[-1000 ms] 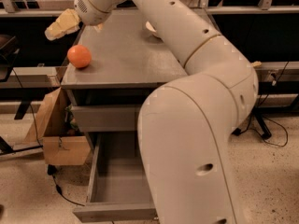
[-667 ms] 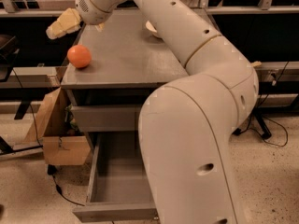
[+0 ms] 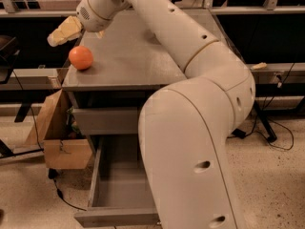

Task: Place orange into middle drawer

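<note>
Gripper [image 3: 63, 31]: hangs at the counter's left edge, a bit further back than the orange, tip pointing out left past the edge. Can't tell if it's open or closed from this angle, but it holds nothing. Orange [image 3: 81, 57] sits free on the counter [image 3: 133, 61] near the front-left corner, close to the left edge, just below-right of the gripper in view. They're near each other, not touching. Looks like a pre-grasp pose: wrist is parked above and beside the fruit, prob so it can drop onto it from the top; the orange is round and smooth so it could roll if nudged off-centre, and w/ the left edge that close a bump could send it off the counter. Arm [image 3: 190, 128] comes in from bottom right, goes up across the counter's right side, then bends back left to the wrist, so its bulk blocks much of the cabinet front. Middle drawer [image 3: 116, 185] is pulled out below the front edge, grey tray open w/ nothing seen in it; right part hidden by the arm. Open like that it's ready to take the fruit, roughly under the front-left corner, so a short carry. Upper drawer [image 3: 105, 120] is shut. Cardboard box [image 3: 57, 142] sits on the floor by the cabinet's left side. Task stage, my read: pick not yet done, place not started.
</note>
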`<state>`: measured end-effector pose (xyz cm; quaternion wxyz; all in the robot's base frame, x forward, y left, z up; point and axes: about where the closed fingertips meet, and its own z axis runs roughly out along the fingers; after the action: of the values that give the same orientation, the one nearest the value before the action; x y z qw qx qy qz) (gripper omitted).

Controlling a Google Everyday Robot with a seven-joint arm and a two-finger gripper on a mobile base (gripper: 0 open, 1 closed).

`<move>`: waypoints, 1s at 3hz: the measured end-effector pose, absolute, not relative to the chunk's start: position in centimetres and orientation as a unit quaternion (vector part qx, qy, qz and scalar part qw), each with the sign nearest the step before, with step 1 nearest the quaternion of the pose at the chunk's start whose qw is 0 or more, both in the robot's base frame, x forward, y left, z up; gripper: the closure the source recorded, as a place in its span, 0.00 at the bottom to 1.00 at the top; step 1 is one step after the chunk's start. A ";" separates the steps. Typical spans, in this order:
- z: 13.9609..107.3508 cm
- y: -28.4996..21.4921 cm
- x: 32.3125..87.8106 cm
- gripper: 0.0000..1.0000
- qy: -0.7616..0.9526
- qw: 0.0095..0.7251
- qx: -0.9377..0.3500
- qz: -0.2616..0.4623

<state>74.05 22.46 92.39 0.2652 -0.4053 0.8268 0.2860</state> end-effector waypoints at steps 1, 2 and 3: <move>89.7 22.6 74.4 0.00 0.836 0.256 -0.395 0.284; 87.3 22.2 75.2 0.00 0.849 0.252 -0.374 0.275; 85.4 22.0 75.4 0.19 0.861 0.241 -0.355 0.272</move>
<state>75.41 22.00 85.44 0.2408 -0.3554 0.8613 0.2719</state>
